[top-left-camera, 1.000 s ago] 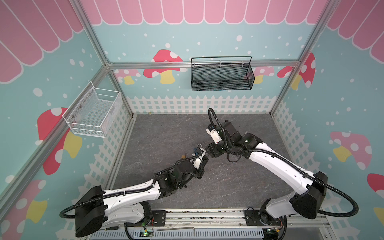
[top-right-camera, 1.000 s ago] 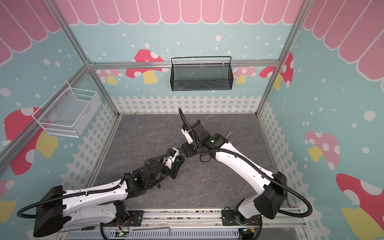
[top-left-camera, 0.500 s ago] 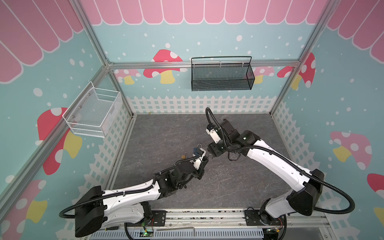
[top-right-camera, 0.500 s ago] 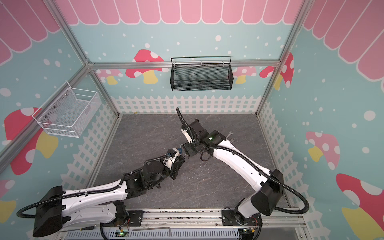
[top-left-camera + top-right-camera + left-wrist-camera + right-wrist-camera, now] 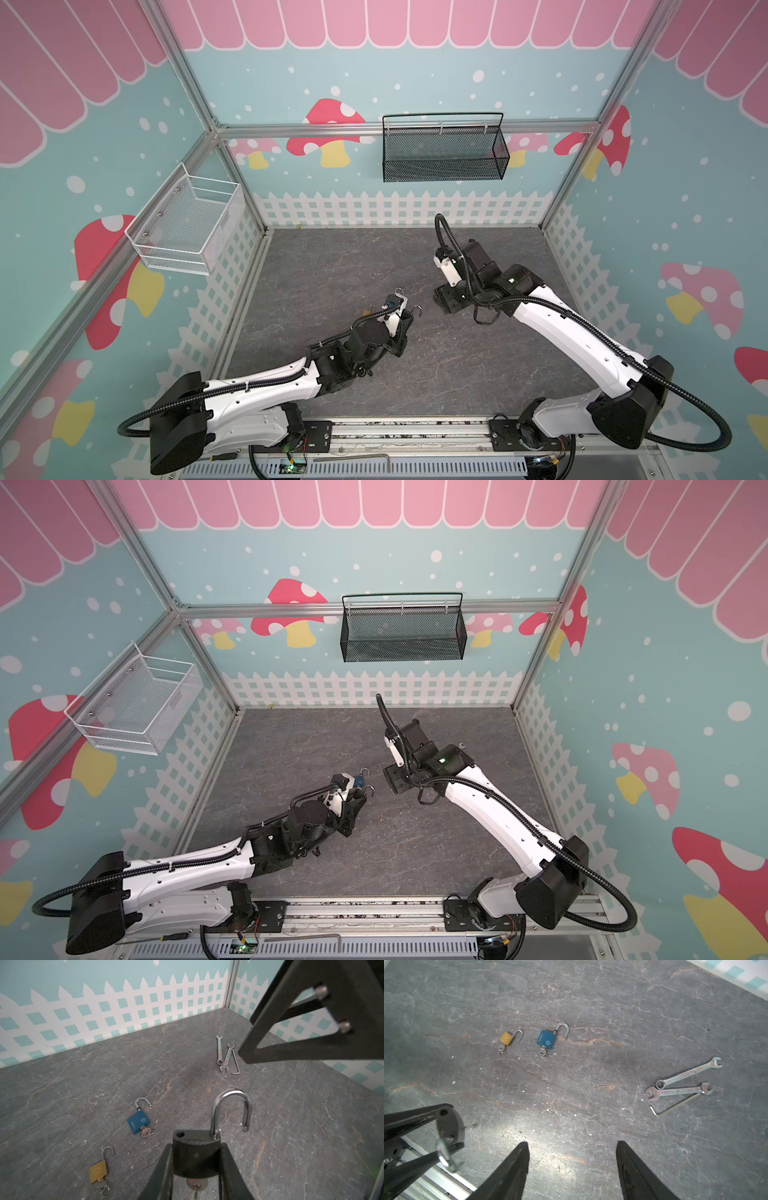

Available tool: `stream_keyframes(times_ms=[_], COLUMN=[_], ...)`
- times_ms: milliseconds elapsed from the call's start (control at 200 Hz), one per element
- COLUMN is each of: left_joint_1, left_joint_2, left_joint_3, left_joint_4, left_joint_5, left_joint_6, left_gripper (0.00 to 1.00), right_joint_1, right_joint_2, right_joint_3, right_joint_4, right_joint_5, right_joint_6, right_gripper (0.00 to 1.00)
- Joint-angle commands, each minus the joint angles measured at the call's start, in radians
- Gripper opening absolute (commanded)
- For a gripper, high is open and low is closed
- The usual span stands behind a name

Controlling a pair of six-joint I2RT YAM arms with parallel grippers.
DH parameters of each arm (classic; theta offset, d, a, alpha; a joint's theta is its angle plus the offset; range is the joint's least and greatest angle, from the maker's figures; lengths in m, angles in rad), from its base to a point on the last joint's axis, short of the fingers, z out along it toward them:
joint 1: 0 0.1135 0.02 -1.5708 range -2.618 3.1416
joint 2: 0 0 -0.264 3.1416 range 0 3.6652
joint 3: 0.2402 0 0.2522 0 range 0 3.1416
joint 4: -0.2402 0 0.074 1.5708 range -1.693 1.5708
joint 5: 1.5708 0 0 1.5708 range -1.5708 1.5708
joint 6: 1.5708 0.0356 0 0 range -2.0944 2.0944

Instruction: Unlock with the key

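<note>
**Ana:** Where is the lock that the task concerns?

**Ben:** The dark padlock [image 5: 196, 1153] sits between the left fingers [image 5: 166, 1167], which are drawn narrow and clamp its body from both sides. It is near the middle of the counter [image 5: 104, 1076], toward the near edge, and looks lifted off the surface.

**Ana:** Is it open?

**Ben:** Its shackle [image 5: 230, 1109] is swung out. One leg sits in the body and the free end hangs clear of it. A key [image 5: 199, 1183] sticks out of the underside.

**Ana:** And the other arm?

**Ben:** The right fingers [image 5: 512, 1167] are spread wide, with only bare counter between them. In both top views they hover just to the right of the held padlock, not touching it.

**Ana:** What else lies about?

**Ben:** A blue padlock [image 5: 546, 1039] and a brass padlock [image 5: 506, 1038] lie flat side by side, just beyond the left fingers, with the brass one to the left. Each has its shackle open and a key in its keyhole. On the far right of the counter, well apart from the locks, three tools lie bunched together. They are a combination wrench [image 5: 687, 1073], an open-ended wrench [image 5: 679, 1091] and a hex key [image 5: 675, 1105].

**Ana:** And on the walls?

**Ben:** A black mesh basket [image 5: 442, 166] hangs on the far wall and a white wire basket [image 5: 187, 232] on the left wall.
</note>
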Motion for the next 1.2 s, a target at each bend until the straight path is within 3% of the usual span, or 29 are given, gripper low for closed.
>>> stream_keyframes(times_ms=[0,195,380,500,785,1196], left_joint_1=[0.015,0.016,0.025,0.027,0.03,0.045], left_joint_2=[0.029,0.138,0.287,0.41,0.642,0.717], left_joint_3=[0.081,0.216,0.307,0.374,0.547,0.568], left_joint_4=[-0.168,-0.509,-0.689,-0.714,-0.836,-0.842], left_joint_5=[-0.05,0.002,0.107,0.185,0.23,0.241], left_joint_6=[-0.164,-0.494,-0.756,-0.806,-0.851,-0.874], left_gripper=[0.0,0.0,0.0,0.0,0.0,0.0], right_joint_1=[-0.053,-0.105,-0.164,-0.191,-0.23,-0.277], right_joint_2=[-0.051,-0.114,-0.144,-0.171,-0.193,-0.19], right_joint_3=[-0.065,-0.239,-0.423,-0.544,-0.692,-0.761], right_joint_4=[0.068,0.209,0.352,0.482,0.591,0.627], right_joint_5=[-0.077,-0.144,-0.247,-0.363,-0.403,-0.438], right_joint_6=[0.01,0.057,0.139,0.183,0.256,0.272], right_gripper=[0.69,0.72,0.72,0.72,0.72,0.72])
